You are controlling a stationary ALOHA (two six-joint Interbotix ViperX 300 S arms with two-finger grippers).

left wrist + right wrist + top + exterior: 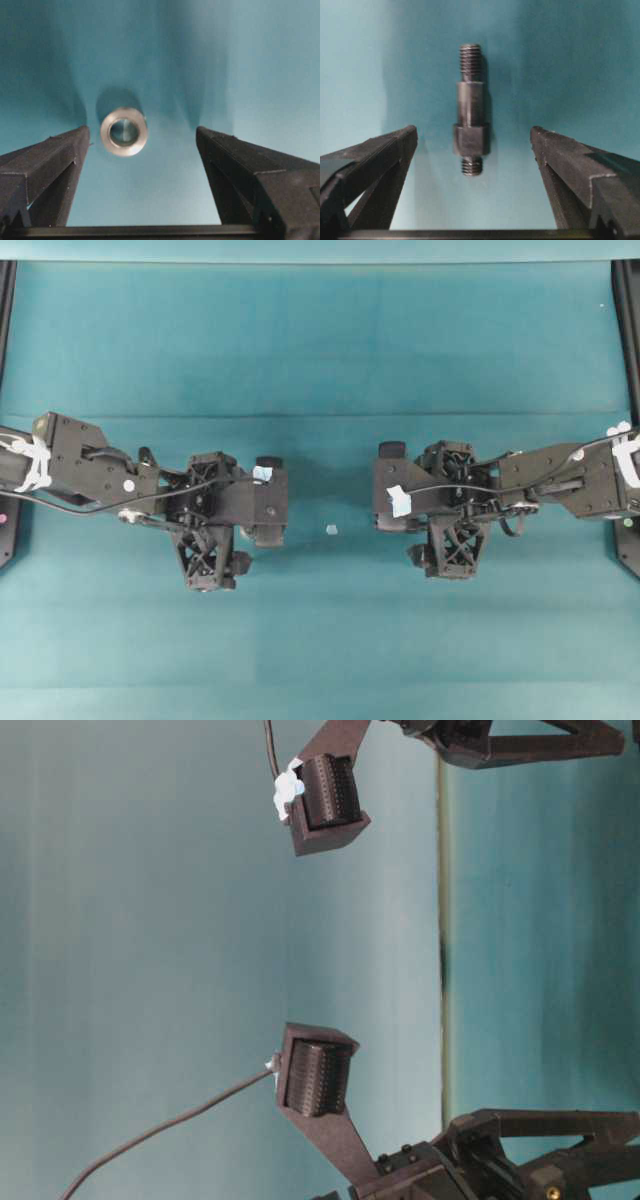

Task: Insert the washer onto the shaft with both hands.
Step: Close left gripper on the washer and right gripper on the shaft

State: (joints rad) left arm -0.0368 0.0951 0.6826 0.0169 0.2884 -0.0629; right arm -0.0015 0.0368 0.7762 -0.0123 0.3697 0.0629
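Observation:
In the left wrist view the washer [124, 132], a silvery ring with a dark centre hole, lies flat on the teal cloth. My left gripper [142, 131] is open above it, and the ring lies nearer the left finger [55, 160], touching neither. In the right wrist view the shaft [470, 110], dark grey, stepped and threaded at both ends, lies on the cloth. My right gripper [473, 131] is open, its fingertips on either side of the shaft's near end and clear of it. From overhead the left gripper [267, 500] and right gripper [390, 490] point down and hide both parts.
A tiny pale speck [332, 529] lies on the cloth between the two arms. Black frame rails [628, 330] run along the table's left and right edges. The table-level view shows ribbed finger pads [318, 1078], cables and parts of the grippers against the teal.

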